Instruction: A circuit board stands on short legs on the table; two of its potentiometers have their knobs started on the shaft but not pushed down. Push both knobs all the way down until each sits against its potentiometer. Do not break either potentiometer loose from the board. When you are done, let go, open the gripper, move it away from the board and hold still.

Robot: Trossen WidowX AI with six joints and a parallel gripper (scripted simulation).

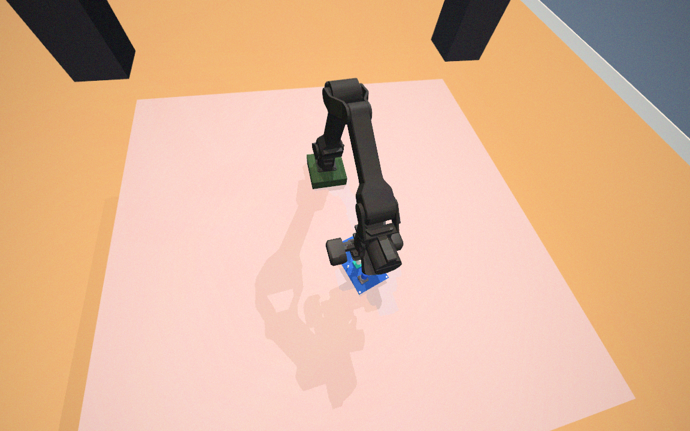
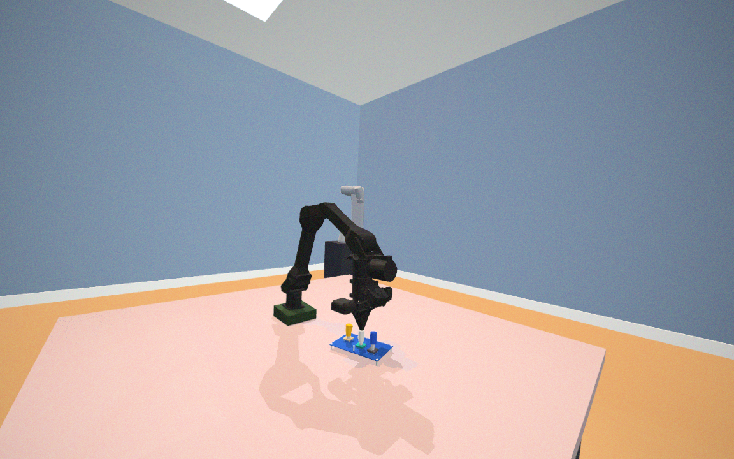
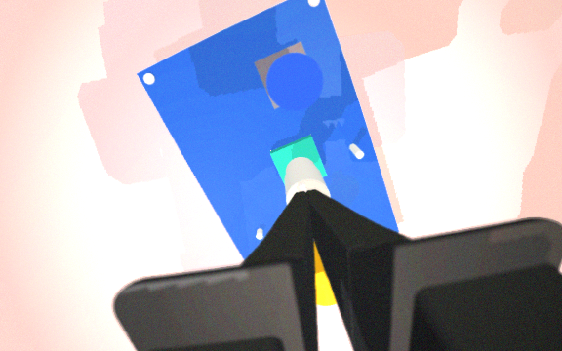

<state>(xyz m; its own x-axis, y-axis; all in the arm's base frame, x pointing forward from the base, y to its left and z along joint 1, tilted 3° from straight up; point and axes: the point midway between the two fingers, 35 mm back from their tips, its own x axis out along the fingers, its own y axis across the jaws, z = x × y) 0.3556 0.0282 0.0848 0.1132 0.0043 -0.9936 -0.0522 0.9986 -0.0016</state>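
Observation:
The blue circuit board (image 1: 371, 284) (image 2: 346, 349) (image 3: 203, 122) stands on short legs. A blue knob (image 2: 373, 336) (image 3: 295, 81) sits high on its brown potentiometer (image 2: 373, 350) (image 3: 265, 73), with grey shaft showing below it. A white knob (image 2: 361, 337) (image 3: 303, 175) stands over the teal potentiometer (image 2: 360, 345) (image 3: 305, 146) in the middle. A yellow knob (image 2: 349, 330) (image 3: 325, 290) stands over a pale potentiometer (image 2: 348, 338) at the other end. My gripper (image 2: 362, 329) (image 3: 306, 200) is shut and empty, its tips at the top of the white knob; whether they touch it is unclear.
Two small white pins stand on the board, one (image 3: 357, 151) near its long edge and one (image 3: 260, 233) near the opposite edge. The arm's green base block (image 1: 328, 179) (image 2: 294, 313) is on the pink table (image 1: 202, 214) (image 2: 130, 371), behind the board. Dark pedestals stand beyond the table.

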